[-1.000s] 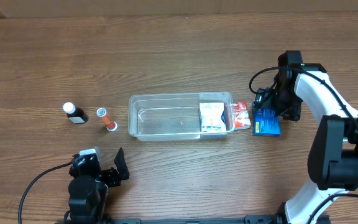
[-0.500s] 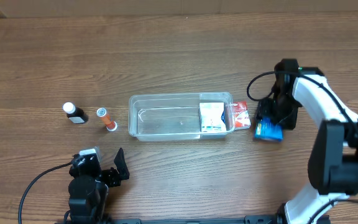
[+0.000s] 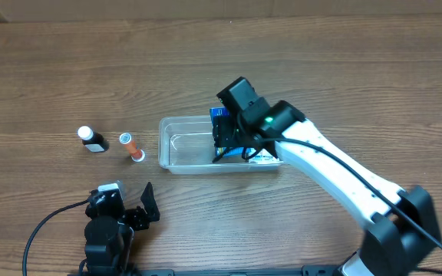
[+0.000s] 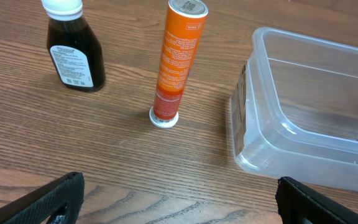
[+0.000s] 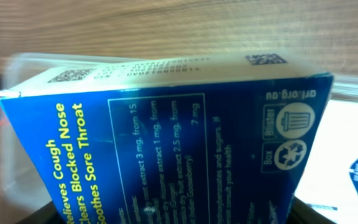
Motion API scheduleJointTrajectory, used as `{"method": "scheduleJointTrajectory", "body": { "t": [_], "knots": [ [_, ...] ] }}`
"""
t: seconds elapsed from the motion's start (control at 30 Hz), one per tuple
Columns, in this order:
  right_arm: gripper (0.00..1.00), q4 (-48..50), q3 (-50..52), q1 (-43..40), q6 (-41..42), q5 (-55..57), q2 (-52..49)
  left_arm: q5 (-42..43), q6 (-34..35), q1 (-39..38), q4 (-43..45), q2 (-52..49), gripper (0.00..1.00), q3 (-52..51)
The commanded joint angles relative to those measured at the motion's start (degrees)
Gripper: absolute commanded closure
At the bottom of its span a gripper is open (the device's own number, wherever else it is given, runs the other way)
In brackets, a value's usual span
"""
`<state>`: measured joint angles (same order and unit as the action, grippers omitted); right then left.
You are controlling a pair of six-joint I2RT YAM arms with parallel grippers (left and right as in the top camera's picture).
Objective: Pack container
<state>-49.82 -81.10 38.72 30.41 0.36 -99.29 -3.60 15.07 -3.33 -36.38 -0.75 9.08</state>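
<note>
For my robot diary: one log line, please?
right gripper: holding blue box at container | left gripper: open | bottle, tube: outside

Table, apparently wood, carries container, dark bottle and upright orange tube.

We see the container, a clear, shallow rectangular plastic bin with rounded corners and a raised rim, standing upright and open-topped on the wooden table near its middle, long sides running left to right. Its left half lies bare, and its left end wall is clear
</note>
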Motion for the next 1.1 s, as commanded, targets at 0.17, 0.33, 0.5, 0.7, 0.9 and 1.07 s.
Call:
{"method": "scheduleJointTrajectory", "body": {
  "t": [0.17,0.33,0.5,0.7,0.9,1.07],
  "knots": [
    [0.34,-0.1,0.1,-0.2,7.8,3.9,-7.6,0.3,0.8,0.4,0.2,0.5,0.00,-0.2],
    [0.27,0.1,0.1,0.2,7.8,3.0,-7.6,0.3,0.8,0.4,0.2,0.5,0.00,-0.2],
    [0.27,0.1,0.1,0.4,7.7,-0.4,-7.6,0.3,0.8,0.4,0.2,0.5,0.00,-0.2],
    [0.27,0.1,0.1,0.4,7.7,-0.2,-7.6,0.3,0.8,0.4,0.2,0.5,0.00,-0.2],
    [0.17,0.3,0.0,0.4,3.1,0.5,-7.6,0.3,0.8,0.4,0.2,0.5,0.00,-0.2],
    [0.18,-3.9,-3.4,0.4,0.8,5.3,-6.2,0.3,0.8,0.4,0.2,0.5,0.00,-0.2]
  ]
}}
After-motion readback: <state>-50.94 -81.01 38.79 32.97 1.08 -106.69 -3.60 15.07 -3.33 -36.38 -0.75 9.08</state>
